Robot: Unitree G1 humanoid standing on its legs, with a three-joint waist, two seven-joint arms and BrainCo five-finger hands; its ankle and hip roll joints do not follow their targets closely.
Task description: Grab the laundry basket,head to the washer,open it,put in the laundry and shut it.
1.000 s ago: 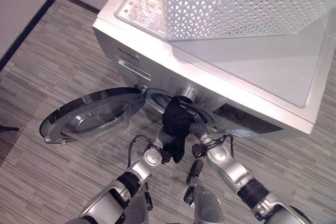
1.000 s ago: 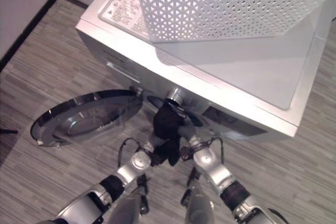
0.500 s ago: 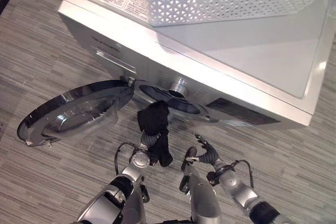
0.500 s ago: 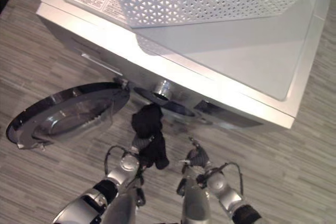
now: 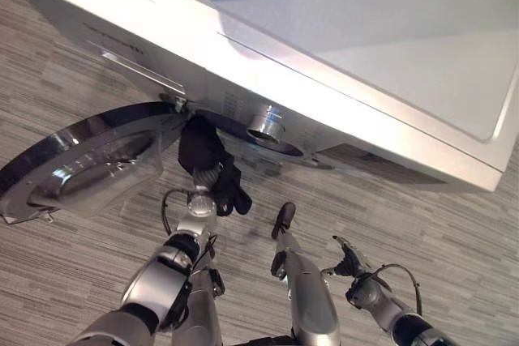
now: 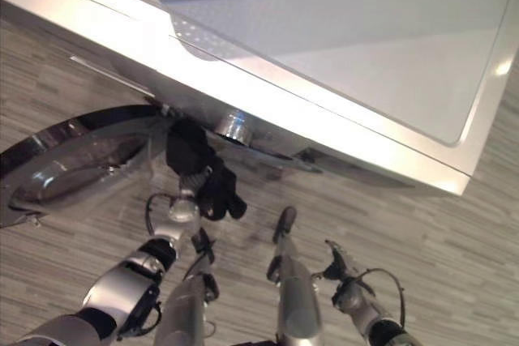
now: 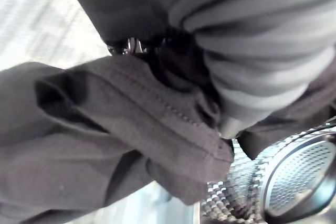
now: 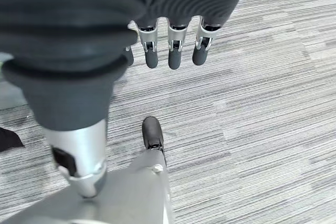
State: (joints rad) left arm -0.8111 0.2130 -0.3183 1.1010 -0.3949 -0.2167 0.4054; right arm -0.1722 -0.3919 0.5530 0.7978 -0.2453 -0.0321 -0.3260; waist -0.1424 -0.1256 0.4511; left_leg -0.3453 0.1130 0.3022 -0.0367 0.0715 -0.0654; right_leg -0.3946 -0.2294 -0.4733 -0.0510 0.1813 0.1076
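At the washer (image 5: 340, 111) mouth, the left hand (image 5: 208, 177) clutches a dark garment (image 5: 200, 145), soft and limp; right hand (image 8: 170, 51) hangs slack-fingered, empty.

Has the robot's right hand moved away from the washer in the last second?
Yes. The right hand has dropped back from the washer opening to hang low over the floor, fingers relaxed.

Left hand (image 5: 204, 177) raised with fingers clenched, right hand (image 5: 350, 266) low, fingers relaxed.

My left hand (image 5: 204, 177) holds the black garment (image 5: 197, 145) at the washer's opening (image 5: 212, 123) — my right hand (image 5: 350, 266) has dropped away, empty.
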